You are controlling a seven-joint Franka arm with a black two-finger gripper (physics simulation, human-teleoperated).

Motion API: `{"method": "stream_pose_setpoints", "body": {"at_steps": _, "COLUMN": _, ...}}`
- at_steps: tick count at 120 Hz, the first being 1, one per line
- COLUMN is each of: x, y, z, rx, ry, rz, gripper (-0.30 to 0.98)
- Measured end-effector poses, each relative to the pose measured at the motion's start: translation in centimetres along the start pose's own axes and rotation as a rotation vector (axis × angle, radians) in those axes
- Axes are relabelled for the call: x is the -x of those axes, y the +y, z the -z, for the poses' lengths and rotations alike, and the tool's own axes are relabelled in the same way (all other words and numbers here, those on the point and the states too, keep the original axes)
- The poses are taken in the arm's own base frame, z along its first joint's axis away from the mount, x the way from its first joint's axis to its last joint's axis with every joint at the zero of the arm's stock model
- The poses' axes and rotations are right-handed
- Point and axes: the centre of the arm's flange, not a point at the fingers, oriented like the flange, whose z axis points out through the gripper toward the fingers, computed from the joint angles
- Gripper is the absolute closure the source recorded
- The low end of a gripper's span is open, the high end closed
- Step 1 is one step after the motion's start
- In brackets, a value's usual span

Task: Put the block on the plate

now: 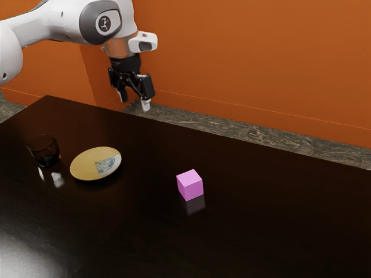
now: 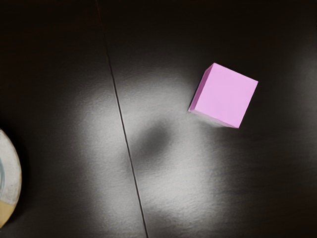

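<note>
Currently, the black two-finger hand point(image 1: 134, 102) is open and empty, its fingers apart, raised above the level of the dark, glossy surface point(image 1: 261, 229). The pink block point(image 1: 190, 185) sits directly on that surface, off the plate and well apart from it toward the exterior view's right. The plate point(image 1: 84, 165) is yellow with a pale blue-and-white patch, and the dark tinted glass point(image 1: 44, 153) stands near it, toward the exterior view's left.

arm point(image 1: 64, 22) kinda bent, up above the table point(image 1: 243, 231) | gripper point(image 1: 134, 102) hanging over it, pointing down | fingers point(image 1: 145, 105) spread apart, well off it tbh
</note>
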Motion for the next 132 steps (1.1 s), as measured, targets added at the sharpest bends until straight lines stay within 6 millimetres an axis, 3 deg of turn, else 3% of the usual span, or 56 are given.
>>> {"method": "stream_pose_setpoints", "body": {"at_steps": 25, "x": -0.3, "y": -0.1, "z": 0.0, "rx": -0.004, "ry": 0.017, "rz": -0.016, "gripper": 0.0}}
{"method": "stream_pose_setpoints", "body": {"at_steps": 36, "x": -0.7, "y": -0.2, "z": -0.9, "rx": -0.001, "ry": 0.007, "rz": -0.019, "gripper": 0.0}}
{"method": "stream_pose_setpoints", "body": {"at_steps": 48, "x": -2.0, "y": -0.2, "z": -4.1, "rx": 0.009, "ry": -0.031, "rz": -0.029, "gripper": 0.0}}
{"method": "stream_pose_setpoints", "body": {"at_steps": 79, "x": -7.8, "y": 2.6, "z": -15.7, "rx": 0.026, "ry": -0.063, "rz": -0.154, "gripper": 0.0}}
{"method": "stream_pose_setpoints", "body": {"at_steps": 92, "x": -7.8, "y": 5.0, "z": -17.9, "rx": -0.002, "ry": -0.063, "rz": -0.227, "gripper": 0.0}}
{"method": "stream_pose_setpoints", "body": {"at_steps": 111, "x": -8.0, "y": 6.5, "z": -21.5, "rx": -0.03, "ry": -0.051, "rz": -0.291, "gripper": 0.0}}
{"method": "stream_pose_setpoints", "body": {"at_steps": 132, "x": -8.3, "y": 8.9, "z": -23.6, "rx": -0.015, "ry": -0.039, "rz": -0.331, "gripper": 0.0}}
